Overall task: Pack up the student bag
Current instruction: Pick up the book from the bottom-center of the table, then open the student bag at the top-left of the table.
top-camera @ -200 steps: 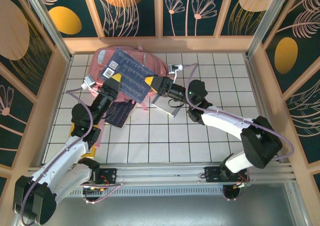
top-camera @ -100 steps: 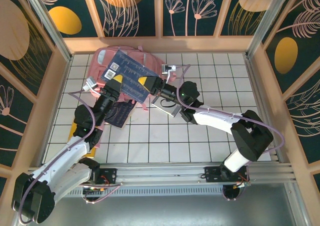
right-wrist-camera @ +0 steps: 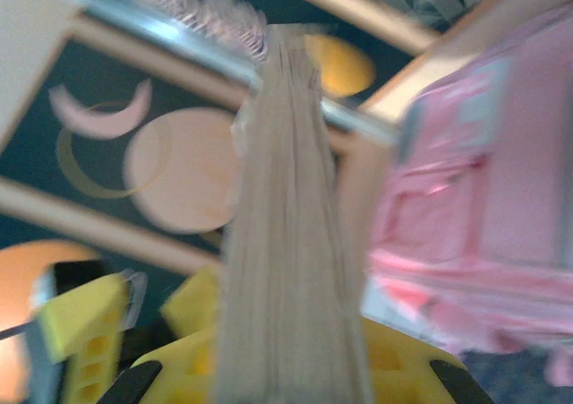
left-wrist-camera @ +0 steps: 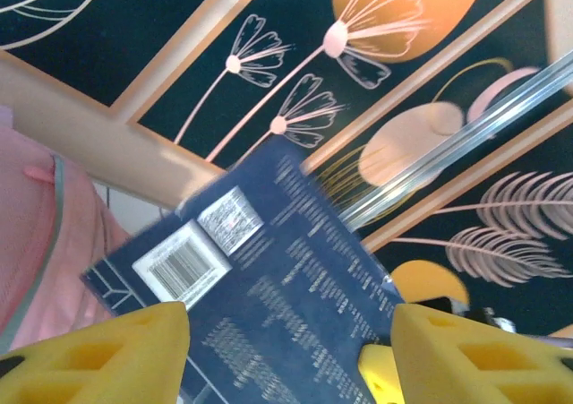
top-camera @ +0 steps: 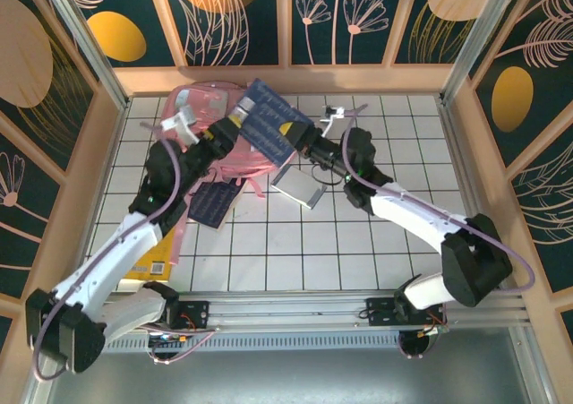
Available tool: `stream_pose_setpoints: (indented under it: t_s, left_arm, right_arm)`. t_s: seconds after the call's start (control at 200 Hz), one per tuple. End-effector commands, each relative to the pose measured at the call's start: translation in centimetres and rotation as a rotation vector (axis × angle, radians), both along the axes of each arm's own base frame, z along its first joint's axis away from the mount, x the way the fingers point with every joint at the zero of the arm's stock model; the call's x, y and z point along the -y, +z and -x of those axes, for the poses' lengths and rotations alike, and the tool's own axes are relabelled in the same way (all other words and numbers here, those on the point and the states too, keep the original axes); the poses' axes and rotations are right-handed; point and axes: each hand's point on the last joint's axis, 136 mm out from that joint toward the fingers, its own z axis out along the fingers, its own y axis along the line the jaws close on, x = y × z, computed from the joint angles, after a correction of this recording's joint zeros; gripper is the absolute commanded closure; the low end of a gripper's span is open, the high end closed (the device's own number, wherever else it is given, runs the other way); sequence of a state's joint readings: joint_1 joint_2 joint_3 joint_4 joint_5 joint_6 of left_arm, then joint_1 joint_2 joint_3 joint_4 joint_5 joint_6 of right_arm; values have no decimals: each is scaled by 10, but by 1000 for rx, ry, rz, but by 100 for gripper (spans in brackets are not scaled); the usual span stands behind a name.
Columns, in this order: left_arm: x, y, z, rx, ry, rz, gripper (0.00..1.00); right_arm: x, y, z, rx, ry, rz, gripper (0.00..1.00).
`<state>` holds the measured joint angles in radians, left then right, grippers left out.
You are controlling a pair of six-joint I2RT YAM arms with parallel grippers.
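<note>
The student bag (top-camera: 199,101) lies at the back left of the tiled table, pink and soft; it is also at the left edge of the left wrist view (left-wrist-camera: 36,216) and on the right of the right wrist view (right-wrist-camera: 483,198). A dark blue book (top-camera: 267,122) with white labels hangs over the bag's right side. My right gripper (top-camera: 294,137) is shut on the book's right edge, and the page edge (right-wrist-camera: 286,198) runs up between its yellow fingers (right-wrist-camera: 286,350). My left gripper (top-camera: 236,123) stands open at the book's left side, its fingers wide apart (left-wrist-camera: 286,332) around the back cover (left-wrist-camera: 286,270).
A dark blue notebook (top-camera: 215,202) lies on the tiles in front of the bag. A grey notebook (top-camera: 300,187) lies to its right, under the right arm. A yellow item (top-camera: 148,262) sits under the left arm. Wooden walls close in the table on three sides.
My right gripper closed on the book's right edge, then my left gripper opened and let go. The book moved toward the back right, and both arms moved with it.
</note>
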<state>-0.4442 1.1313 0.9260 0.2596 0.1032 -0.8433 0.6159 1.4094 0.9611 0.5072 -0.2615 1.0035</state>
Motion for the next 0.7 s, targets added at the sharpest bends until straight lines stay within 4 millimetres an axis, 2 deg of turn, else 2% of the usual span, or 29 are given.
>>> stream_pose_setpoints:
  t_s: [0.0,0.1,0.135,0.16,0.27,0.285,0.3,0.33,0.516,0.696]
  left_arm:
    - [8,-35,-27,-113,-17,-222,35]
    - [14,-56,-62,-198,-24,-291,32]
    - [16,-64,-75,-228,-37,-297,32]
    - [20,-70,-84,-247,-53,-302,31]
    - [30,-91,-116,-288,-101,-337,31]
    - [30,-90,-118,-287,-100,-340,31]
    - [31,-104,-124,-315,-101,-358,31]
    - [32,-109,-134,-327,-101,-374,32]
    - [40,-157,-172,-442,-154,-423,36]
    - [51,-182,-185,-477,-193,-418,38]
  right_arm:
    - [48,-46,-18,-100,-226,298,100]
    - [85,-52,-24,-122,-351,375,100]
    - [89,-54,-23,-129,-358,398,100]
    - [104,-54,-30,-136,-393,406,100]
    - [130,-54,-38,-141,-419,391,100]
    - [132,-53,-39,-143,-425,389,100]
    - [136,-54,-40,-145,-435,390,100]
    - [144,-53,-43,-146,-453,388,100]
    - [154,-52,-45,-144,-430,350,100]
    - [159,-57,-46,-156,-410,325,100]
